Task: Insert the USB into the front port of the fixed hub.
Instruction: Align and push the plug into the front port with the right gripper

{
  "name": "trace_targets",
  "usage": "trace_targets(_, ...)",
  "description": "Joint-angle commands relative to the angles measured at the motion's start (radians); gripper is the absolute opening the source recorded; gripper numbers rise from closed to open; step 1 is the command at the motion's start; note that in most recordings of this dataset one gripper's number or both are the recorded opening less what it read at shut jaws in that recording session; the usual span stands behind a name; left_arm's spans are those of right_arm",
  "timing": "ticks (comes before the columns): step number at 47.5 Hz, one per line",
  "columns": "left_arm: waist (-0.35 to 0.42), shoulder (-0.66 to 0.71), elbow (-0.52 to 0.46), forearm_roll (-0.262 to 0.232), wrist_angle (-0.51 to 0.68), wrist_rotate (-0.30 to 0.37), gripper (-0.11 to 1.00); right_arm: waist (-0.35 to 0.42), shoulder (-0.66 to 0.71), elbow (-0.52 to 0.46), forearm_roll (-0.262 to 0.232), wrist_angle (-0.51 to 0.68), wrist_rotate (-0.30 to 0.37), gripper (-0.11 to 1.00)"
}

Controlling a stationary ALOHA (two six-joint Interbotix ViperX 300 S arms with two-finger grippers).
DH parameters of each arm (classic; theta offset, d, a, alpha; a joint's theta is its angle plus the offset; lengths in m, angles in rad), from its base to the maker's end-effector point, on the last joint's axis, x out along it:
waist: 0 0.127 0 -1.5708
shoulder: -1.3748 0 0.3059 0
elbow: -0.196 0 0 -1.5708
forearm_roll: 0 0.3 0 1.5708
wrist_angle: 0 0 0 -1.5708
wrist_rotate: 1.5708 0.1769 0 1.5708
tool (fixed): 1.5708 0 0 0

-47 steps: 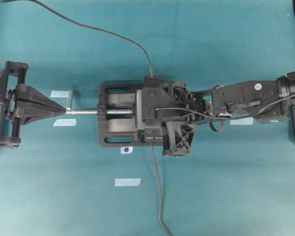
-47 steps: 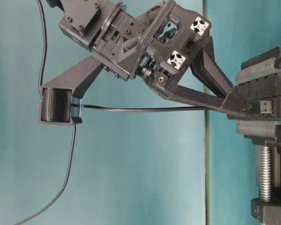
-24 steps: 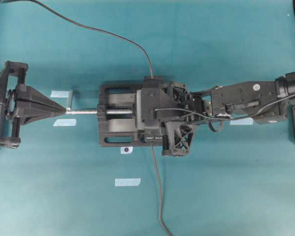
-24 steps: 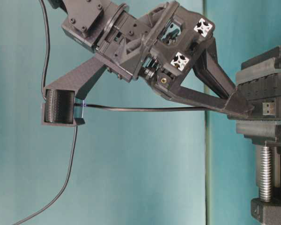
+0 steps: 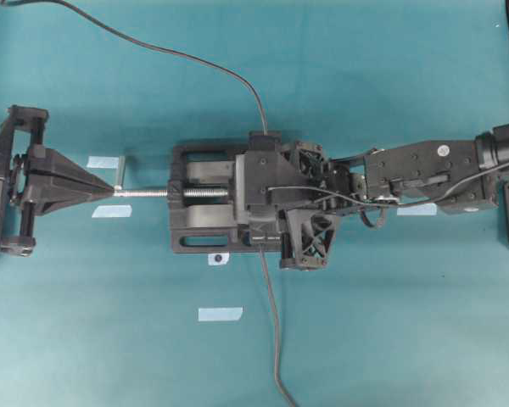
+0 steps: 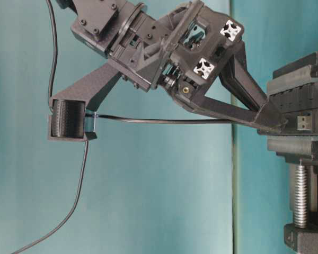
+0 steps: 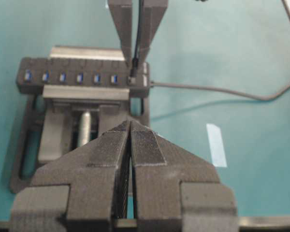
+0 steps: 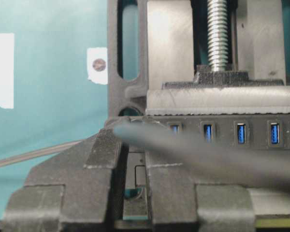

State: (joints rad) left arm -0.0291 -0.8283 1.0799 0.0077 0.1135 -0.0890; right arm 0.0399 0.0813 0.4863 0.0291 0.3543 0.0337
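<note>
Holding the USB [image 7: 133,77] pinched between closed fingers, right gripper [image 6: 273,123] poised at the end port of the hub [image 7: 82,77], at 3 o'clock from the left gripper [image 7: 130,145]. Clamped in a vise [image 5: 205,222] for steadiness. Left gripper closed, empty, parked at 9 o'clock.

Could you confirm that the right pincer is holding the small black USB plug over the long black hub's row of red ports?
Nearly: the ports are blue, not red. The right wrist view shows the right pincer shut on the small black USB plug over the long black hub and its blue row.
</note>
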Motion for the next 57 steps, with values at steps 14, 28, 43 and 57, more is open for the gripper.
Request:
trace_targets(14, 0.0, 0.003, -0.008, 0.003, -0.021, -0.002, 0.0, 0.003, -0.017, -0.025, -0.023, 0.052, 0.008, 0.08)
trace_targets(28, -0.002, 0.003, -0.008, 0.003, -0.021, -0.002, 0.0, -0.002, -0.006, -0.026, -0.023, 0.048, 0.008, 0.08)
trace_targets(43, -0.002, 0.002, -0.006, 0.003, -0.021, -0.002, 0.0, -0.008, 0.0, -0.021, -0.025, 0.029, 0.008, 0.08)
trace_targets(57, -0.002, 0.0, -0.006, 0.003, -0.021, -0.002, 0.0, -0.015, -0.005, -0.02, -0.025, -0.029, 0.009, 0.08)
